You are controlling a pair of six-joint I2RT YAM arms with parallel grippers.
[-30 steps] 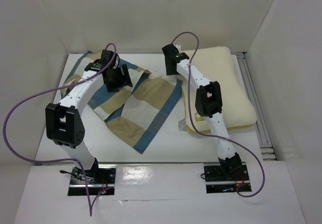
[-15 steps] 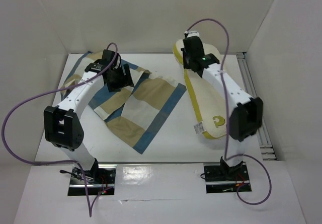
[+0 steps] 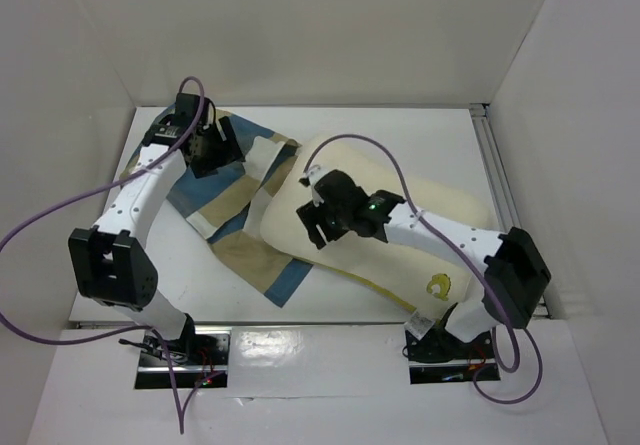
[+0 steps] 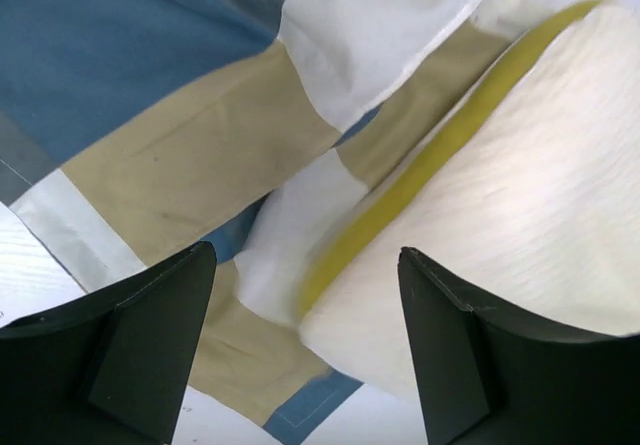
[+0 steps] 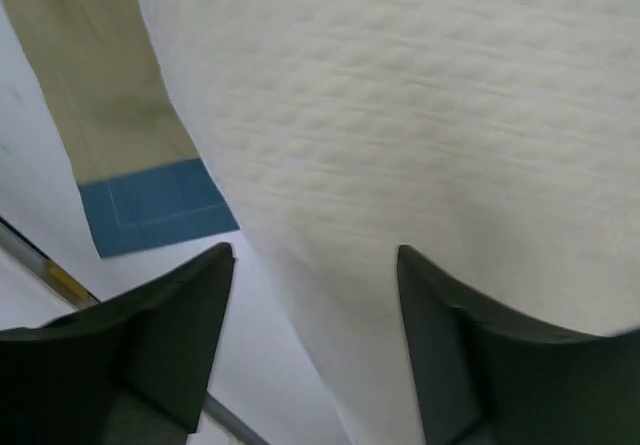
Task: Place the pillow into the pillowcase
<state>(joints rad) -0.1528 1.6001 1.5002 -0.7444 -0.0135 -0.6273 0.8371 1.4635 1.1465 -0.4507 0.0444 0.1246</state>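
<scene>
White worktop (image 3: 400,135) carries the pillow (image 3: 440,235) slantwise, its far-left end overlapping the pillowcase (image 3: 240,210) beneath the spread, empty right pincer (image 3: 316,220), while the left pincer (image 3: 205,150), also spread, hovers over the pillowcase's far-left part.

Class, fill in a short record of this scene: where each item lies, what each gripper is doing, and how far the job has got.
Pillow: left end lies over the pillowcase's right part
Pillowcase: spread out, rumpled, left of centre
Left gripper: open, above the pillowcase beside the pillow's edge, holding nothing
Right gripper: open, above the pillow
Stage: pillow not yet inside
</scene>
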